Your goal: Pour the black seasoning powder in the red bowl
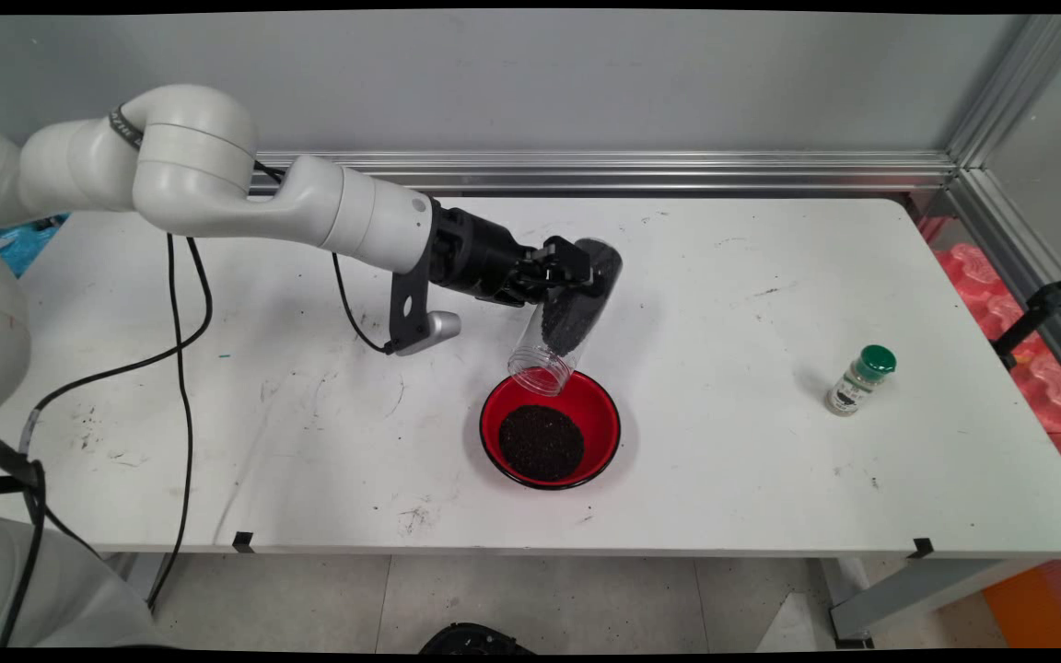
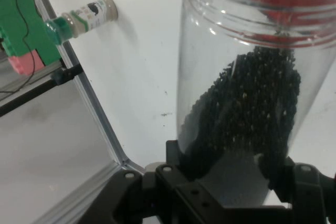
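Spanning most of the main view is the white table (image 1: 733,460), scuffed with dark marks. Over its middle the white Kinova arm (image 1: 217,184) reaches in from the left, roughly level. On the table sits the round red bowl with a black rim (image 1: 600,419), holding a flat pile of black granules (image 1: 542,442). Just above the bowl's far rim hangs the clear plastic screw-neck jar (image 1: 563,327), lid off, tipped steeply: long axis slants from closed base at upper right down to open mouth at lower left, mouth over the bowl's far edge, not touching it as far as I can tell. Dark granules (image 2: 247,114) inside lie heaped toward the base end, neck clear. The black two-finger gripper (image 1: 577,267) is clamped on the jar near its base, fingers on either side of the wall. Well apart on the right stands a small spice shaker with green cap (image 1: 860,379), upright, nothing near it.
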You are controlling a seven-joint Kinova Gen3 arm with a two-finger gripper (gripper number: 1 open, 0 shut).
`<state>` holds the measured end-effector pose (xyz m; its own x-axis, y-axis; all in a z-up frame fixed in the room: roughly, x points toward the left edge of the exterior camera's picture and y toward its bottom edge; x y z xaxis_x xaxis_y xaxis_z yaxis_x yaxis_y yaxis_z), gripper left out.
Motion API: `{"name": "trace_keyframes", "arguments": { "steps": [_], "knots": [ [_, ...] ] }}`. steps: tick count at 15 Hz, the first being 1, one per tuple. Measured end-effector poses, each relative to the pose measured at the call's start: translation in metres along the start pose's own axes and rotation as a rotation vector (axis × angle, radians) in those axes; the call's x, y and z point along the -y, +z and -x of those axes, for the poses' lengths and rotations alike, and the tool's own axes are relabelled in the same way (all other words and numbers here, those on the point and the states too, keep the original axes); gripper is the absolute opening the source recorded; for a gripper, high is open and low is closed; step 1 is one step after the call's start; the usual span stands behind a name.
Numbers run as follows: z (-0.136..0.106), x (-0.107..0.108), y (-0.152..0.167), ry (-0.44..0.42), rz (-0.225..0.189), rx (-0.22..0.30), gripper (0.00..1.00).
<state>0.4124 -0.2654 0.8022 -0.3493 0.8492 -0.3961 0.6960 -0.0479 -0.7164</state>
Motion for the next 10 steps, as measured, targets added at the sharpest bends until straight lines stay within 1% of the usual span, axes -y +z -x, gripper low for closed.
{"name": "trace_keyframes", "arguments": {
  "steps": [10],
  "knots": [
    [-0.0078, 0.0064, -0.0012, 0.117, -0.011, 0.036, 0.00]
  ]
}}
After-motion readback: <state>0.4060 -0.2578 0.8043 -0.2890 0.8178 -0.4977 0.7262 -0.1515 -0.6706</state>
